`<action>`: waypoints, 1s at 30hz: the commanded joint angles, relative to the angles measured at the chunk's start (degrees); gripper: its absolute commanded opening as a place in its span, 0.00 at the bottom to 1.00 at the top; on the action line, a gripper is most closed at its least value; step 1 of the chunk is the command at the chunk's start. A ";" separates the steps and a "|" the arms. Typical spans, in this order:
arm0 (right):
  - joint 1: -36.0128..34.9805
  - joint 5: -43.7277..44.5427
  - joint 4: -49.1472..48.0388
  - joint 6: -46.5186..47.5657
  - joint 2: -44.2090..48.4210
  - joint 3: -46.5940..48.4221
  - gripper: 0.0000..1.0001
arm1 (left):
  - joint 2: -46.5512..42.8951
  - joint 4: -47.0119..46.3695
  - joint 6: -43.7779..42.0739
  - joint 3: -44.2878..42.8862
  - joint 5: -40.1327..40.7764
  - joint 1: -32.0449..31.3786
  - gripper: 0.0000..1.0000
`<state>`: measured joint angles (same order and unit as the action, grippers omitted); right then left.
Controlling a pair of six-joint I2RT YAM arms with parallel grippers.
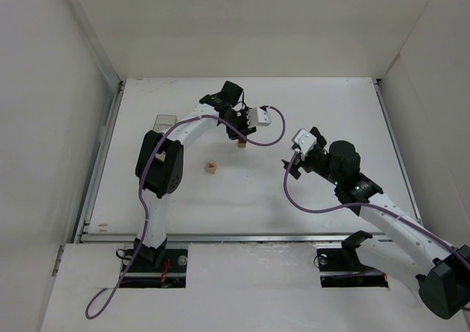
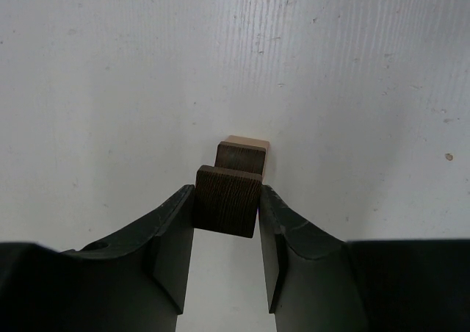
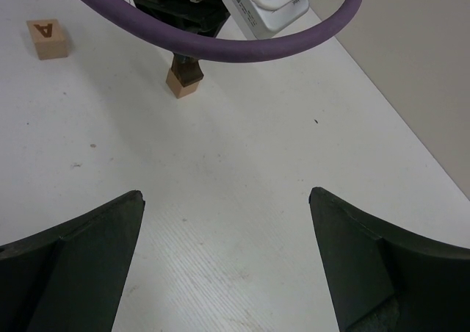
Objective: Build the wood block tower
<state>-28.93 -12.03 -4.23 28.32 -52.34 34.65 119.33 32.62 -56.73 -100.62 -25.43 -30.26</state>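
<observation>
Two-cube tower [image 2: 242, 158] needs the dark brown cube [image 2: 229, 196], clamped in the left gripper [image 2: 226, 208], squared over it before release; right gripper [image 3: 224, 196] jaws wide apart

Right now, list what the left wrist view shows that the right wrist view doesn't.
Only left wrist: the grain of the dark block clamped in the left tool. Only right wrist: the A block, a purple cable, the open right tool. Both: the dark block, the tan base block beneath the left tool.
</observation>
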 commanded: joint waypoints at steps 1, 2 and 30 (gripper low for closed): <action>0.28 0.69 -0.78 0.42 1.10 -0.29 1.00 | -0.06 0.87 0.74 -0.02 -1.11 0.29 0.00; 0.28 0.69 -0.78 0.42 1.10 -0.29 1.00 | -0.06 0.86 0.74 -0.63 -1.11 0.29 0.00; 0.28 -0.36 -0.78 1.48 -1.01 0.77 1.00 | -0.59 2.45 0.22 -2.30 -0.59 0.29 0.00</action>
<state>-28.93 -11.99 -4.16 29.19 -53.39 34.65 119.35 33.12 -56.45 -100.84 -25.30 -30.26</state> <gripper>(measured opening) 0.998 0.330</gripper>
